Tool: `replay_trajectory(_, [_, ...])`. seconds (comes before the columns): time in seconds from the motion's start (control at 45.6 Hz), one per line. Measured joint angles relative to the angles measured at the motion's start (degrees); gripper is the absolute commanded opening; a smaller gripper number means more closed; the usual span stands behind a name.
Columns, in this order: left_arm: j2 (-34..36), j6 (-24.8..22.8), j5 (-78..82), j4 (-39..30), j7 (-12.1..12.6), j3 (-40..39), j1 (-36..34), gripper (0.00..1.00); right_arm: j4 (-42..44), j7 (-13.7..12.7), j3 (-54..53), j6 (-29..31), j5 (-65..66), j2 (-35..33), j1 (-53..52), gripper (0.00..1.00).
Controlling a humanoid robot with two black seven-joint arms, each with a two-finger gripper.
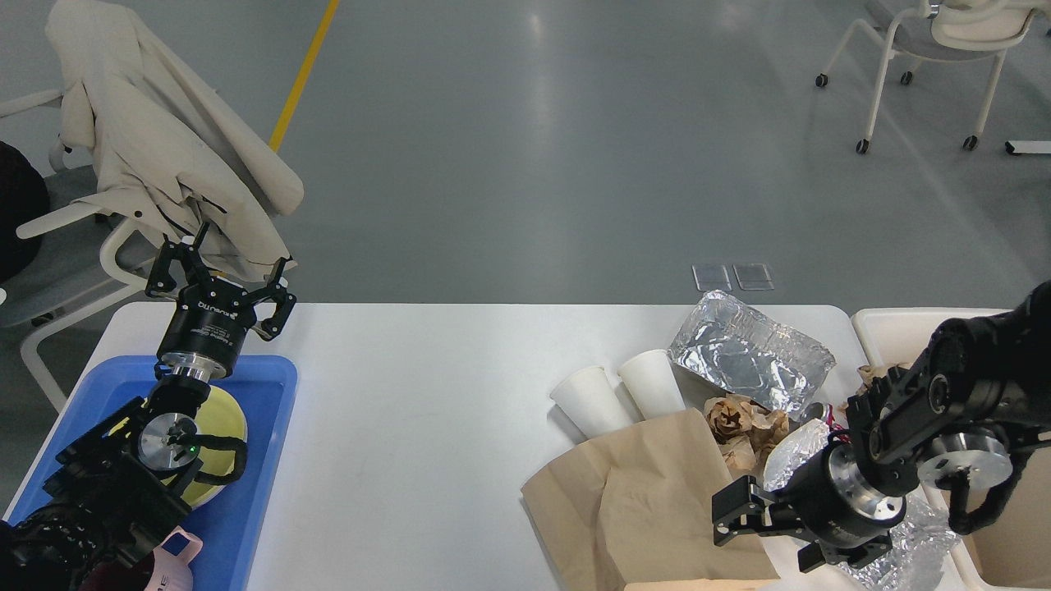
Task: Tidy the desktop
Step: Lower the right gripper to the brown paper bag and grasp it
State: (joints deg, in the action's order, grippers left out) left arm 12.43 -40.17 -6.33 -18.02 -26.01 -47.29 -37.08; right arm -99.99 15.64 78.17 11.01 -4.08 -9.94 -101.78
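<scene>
The white desktop [427, 394] carries litter on its right part. A flat brown paper bag [640, 492] lies at the front. Two white paper cups [589, 400] [653, 382] lie side by side behind it. A crumpled foil container [751, 353] is behind those, with crumpled brown paper [739, 423] and silver foil [911, 542] nearby. My right gripper [772, 533] is open, low over the bag's right edge, holding nothing. My left gripper [222, 283] is open and empty, raised above the far edge of the blue tray [254, 492].
The blue tray at the front left holds a yellow plate [226, 427] and a pink item [176, 558]. A cream bin [891, 328] stands off the desktop's right end. A chair with a beige coat [164, 139] is behind the left corner, and another chair [928, 49] is at the far right.
</scene>
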Motion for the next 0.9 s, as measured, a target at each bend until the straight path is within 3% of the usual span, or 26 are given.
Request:
replay_trajectory(0.197, [0.0,0.0,0.0,0.0,0.0,0.0,0.0,1.00,0.0,-0.8,-4.2,-3.5,-5.6,0.2,5.0,1.00])
replay_trajectory(0.482, [0.0,0.0,0.0,0.0,0.0,0.0,0.0,1.00,2.0,-6.2,-9.3,-14.7,-8.3,1.2,14.0,1.00])
replay_trajectory(0.526, [0.0,0.0,0.0,0.0,0.0,0.0,0.0,1.00,2.2,-6.8,-9.8,-16.3,-8.6,1.3,15.0,0.90])
replay_trajectory(0.592, [0.0,0.0,0.0,0.0,0.0,0.0,0.0,1.00,2.3,-7.1,-10.4,-18.3,-8.8,1.4,16.2,0.51])
replay_trajectory(0.636, [0.0,0.0,0.0,0.0,0.0,0.0,0.0,1.00,2.3,-7.2,-10.8,-19.4,-8.8,1.5,16.9,0.33])
replay_trajectory(0.701, [0.0,0.0,0.0,0.0,0.0,0.0,0.0,1.00,2.5,-7.1,-11.5,-21.1,-8.7,1.6,17.9,0.22])
replay_trajectory(0.723, [0.0,0.0,0.0,0.0,0.0,0.0,0.0,1.00,2.5,-7.1,-11.7,-21.5,-8.7,1.6,18.1,0.16])
replay_trajectory(0.745, [0.0,0.0,0.0,0.0,0.0,0.0,0.0,1.00,2.6,-7.1,-11.8,-22.0,-8.6,1.6,18.3,0.02])
replay_trajectory(0.898, [0.0,0.0,0.0,0.0,0.0,0.0,0.0,1.00,3.8,-7.1,-12.1,-23.4,-8.3,1.6,18.9,0.00])
